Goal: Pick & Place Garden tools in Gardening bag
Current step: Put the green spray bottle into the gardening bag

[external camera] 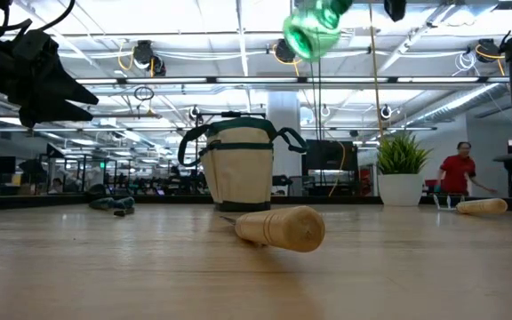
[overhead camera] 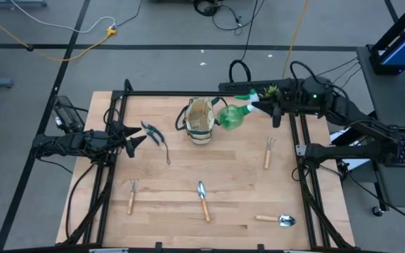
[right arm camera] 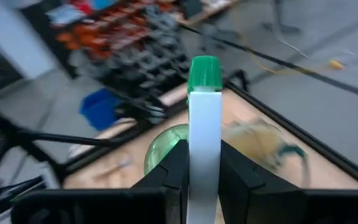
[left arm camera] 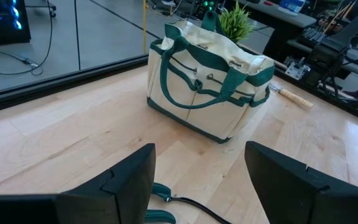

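Nearest the table's front edge lie three wooden-handled tools: a silver trowel [overhead camera: 284, 221] at the right, a second trowel [overhead camera: 203, 198] in the middle, and a small fork rake [overhead camera: 132, 195] at the left. Farther back, another fork rake [overhead camera: 268, 151] lies on the right side. The dark-handled pruning shears [overhead camera: 156, 136] lie just in front of the left gripper [overhead camera: 133, 136], whose fingers stand wide apart holding nothing. Beyond, the beige fabric gardening bag with green trim [overhead camera: 200, 120] stands upright. The right gripper [overhead camera: 257, 105] is clamped on the green spray bottle [overhead camera: 233, 115], held in the air beside the bag.
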### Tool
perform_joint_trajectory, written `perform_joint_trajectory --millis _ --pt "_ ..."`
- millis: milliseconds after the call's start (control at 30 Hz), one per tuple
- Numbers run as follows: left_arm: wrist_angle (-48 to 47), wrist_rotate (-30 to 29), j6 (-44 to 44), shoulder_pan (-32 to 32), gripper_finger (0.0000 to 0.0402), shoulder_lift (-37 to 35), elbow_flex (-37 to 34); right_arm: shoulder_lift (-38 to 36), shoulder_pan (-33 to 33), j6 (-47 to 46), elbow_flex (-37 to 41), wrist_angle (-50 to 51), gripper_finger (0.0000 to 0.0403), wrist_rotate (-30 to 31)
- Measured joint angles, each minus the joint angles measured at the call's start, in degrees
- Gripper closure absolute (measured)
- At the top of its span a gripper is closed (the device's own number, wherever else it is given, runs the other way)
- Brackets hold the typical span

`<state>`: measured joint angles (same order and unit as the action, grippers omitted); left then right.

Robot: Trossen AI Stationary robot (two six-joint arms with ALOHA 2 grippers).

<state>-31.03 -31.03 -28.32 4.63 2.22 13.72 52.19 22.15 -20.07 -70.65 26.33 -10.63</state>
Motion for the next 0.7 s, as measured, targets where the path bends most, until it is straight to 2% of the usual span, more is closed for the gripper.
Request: perform_joint_trajectory --millis 700 --pt "0.0 0.0 0.0 0.0 0.0149 0.0 -0.01 4.12 -0.02 27.16 0.0 -25.05 0.0359 -31.76"
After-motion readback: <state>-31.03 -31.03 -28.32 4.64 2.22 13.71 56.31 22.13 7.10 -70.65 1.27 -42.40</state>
